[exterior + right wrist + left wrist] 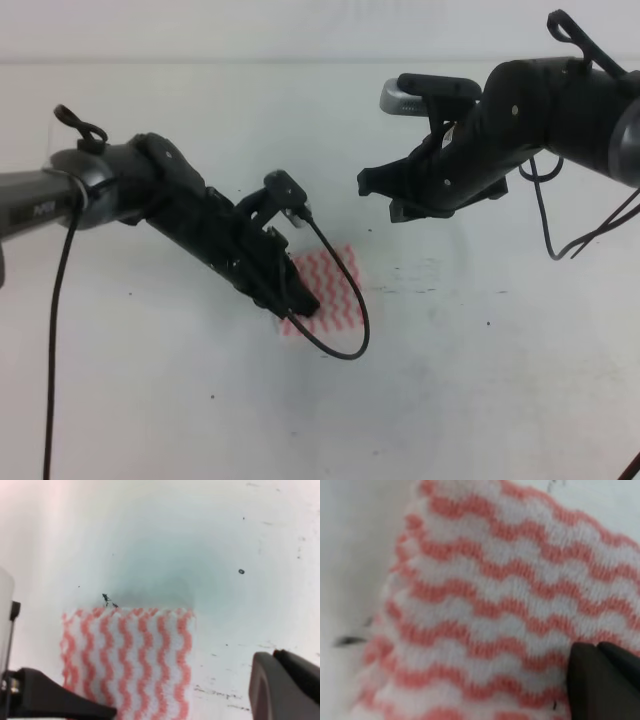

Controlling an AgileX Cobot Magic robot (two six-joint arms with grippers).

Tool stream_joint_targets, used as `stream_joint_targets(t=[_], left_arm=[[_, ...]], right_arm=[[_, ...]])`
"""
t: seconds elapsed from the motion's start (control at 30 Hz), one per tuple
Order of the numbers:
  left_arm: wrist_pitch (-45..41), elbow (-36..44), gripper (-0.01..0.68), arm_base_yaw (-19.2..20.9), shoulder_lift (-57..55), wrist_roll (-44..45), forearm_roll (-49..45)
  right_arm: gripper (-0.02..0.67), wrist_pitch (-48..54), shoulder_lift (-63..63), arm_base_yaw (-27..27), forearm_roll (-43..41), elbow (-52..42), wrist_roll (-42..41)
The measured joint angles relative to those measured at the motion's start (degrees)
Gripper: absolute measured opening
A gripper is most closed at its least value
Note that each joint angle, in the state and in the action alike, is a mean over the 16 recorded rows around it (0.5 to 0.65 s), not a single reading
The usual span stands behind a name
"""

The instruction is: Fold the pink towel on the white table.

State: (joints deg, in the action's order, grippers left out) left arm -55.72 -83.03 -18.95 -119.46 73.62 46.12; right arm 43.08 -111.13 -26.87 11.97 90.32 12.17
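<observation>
Pressing down on pink towel (335, 290), frame centre: left gripper (300, 303), jaw state indiscernible. Hovering upper right over white table (480, 380): right gripper (385, 195), jaws apart.

From my remote station, I see the pink towel (335, 290) lying flat near the middle of the white table (480, 380), a small compact rectangle of pink-red and white wavy zigzag stripes with its far-left portion hidden in the exterior high view. In the right wrist view, I can make out the cloth's straight far edge and squared corner, its stripes running away from that edge, with a few dark specks on the tabletop just beside it. The table itself is plain white, flat and broad, dotted with small dark scuffs.
</observation>
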Motion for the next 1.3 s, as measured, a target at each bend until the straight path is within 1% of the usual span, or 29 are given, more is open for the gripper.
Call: stream_joint_targets(t=[0.33, 0.57, 0.8, 1.3], left_arm=[[-1.51, 0.04, -0.004, -0.04, 2.70, -4.04, -2.63], [-2.76, 0.09, -0.004, -0.03, 1.30, -7.01, -5.28], [-2.08, 0.06, -0.005, -0.03, 0.21, -7.40, -6.61], [7.00, -0.62, -0.005, -0.04, 1.03, -6.13, -7.15]], right_arm=[[-0.018, -0.81, 0.30, 0.01, 0.35, -0.04, -0.05], [-0.018, -1.04, 0.30, 0.01, 0.66, -0.04, -0.10], [-0.018, -1.13, 0.12, 0.00, 0.79, -0.01, -0.15], [-0.018, -1.41, -0.06, 0.00, 0.85, 0.01, -0.22]])
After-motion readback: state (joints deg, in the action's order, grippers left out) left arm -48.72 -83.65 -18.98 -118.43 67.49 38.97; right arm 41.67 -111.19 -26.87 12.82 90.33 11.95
